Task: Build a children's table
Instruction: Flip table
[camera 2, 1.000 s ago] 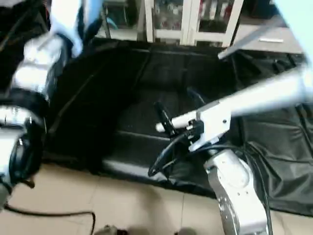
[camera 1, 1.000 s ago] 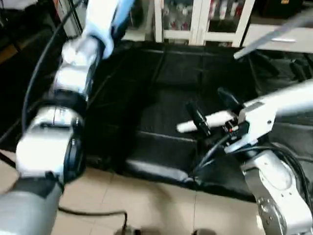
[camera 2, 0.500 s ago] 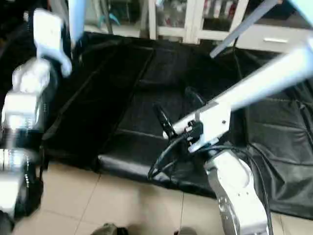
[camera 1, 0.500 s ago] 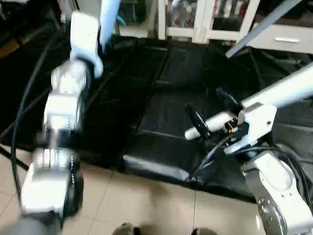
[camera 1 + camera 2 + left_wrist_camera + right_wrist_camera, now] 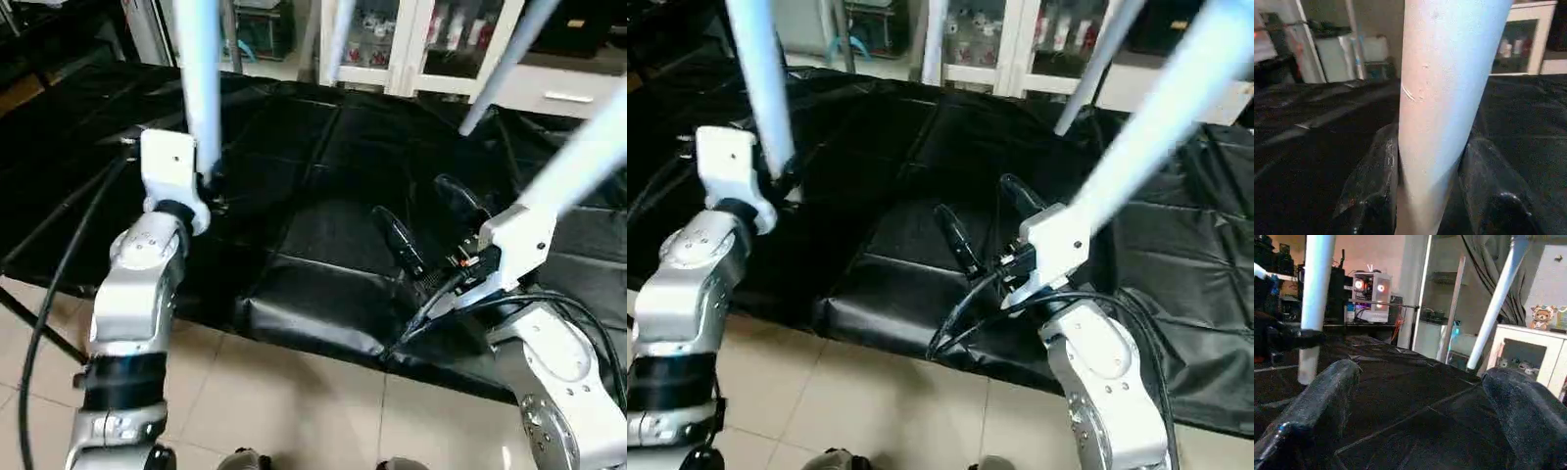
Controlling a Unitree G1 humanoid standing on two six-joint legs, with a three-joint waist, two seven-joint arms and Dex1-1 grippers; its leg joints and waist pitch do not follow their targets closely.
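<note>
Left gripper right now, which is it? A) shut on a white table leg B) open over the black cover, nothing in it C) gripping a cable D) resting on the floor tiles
A: in the left wrist view the left gripper has both black fingers pressed against the white leg.

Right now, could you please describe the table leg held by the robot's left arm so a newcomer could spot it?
Find the black-covered work surface. Above its left part, a silver arm ends in the left gripper. The leg rising between its fingers is the one: long, white and round, and, unlike the other legs, gripped.
</note>
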